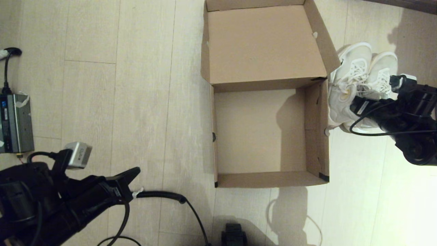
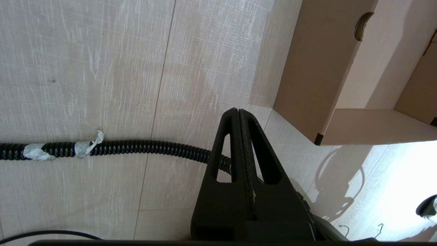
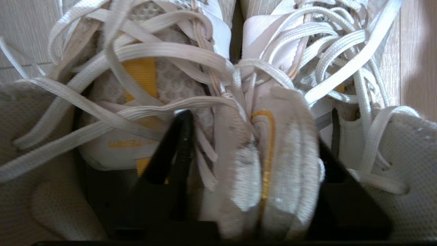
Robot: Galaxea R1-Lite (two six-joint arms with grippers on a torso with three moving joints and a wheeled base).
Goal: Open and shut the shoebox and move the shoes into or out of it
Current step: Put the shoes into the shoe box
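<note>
The brown cardboard shoebox (image 1: 269, 179) stands open and empty on the floor, its lid (image 1: 263, 44) folded back away from me. One box corner (image 2: 317, 68) shows in the left wrist view. The white lace-up shoes (image 1: 355, 68) stand side by side on the floor, right against the box's right wall. My right gripper (image 1: 356, 104) reaches into them from the right. In the right wrist view, that gripper (image 3: 252, 147) is shut on the two inner collars (image 3: 290, 164), pressed together between its black fingers (image 3: 181, 136). My left gripper (image 1: 136, 169) (image 2: 238, 111) is parked, shut and empty, low at the left.
A grey electronics box (image 1: 15, 123) with a cable lies at the far left. A black corrugated hose (image 1: 160, 195) (image 2: 136, 147) runs across the floor near my left gripper. A dark object (image 1: 234, 234) sits at the near edge. Bare wood floor lies left of the box.
</note>
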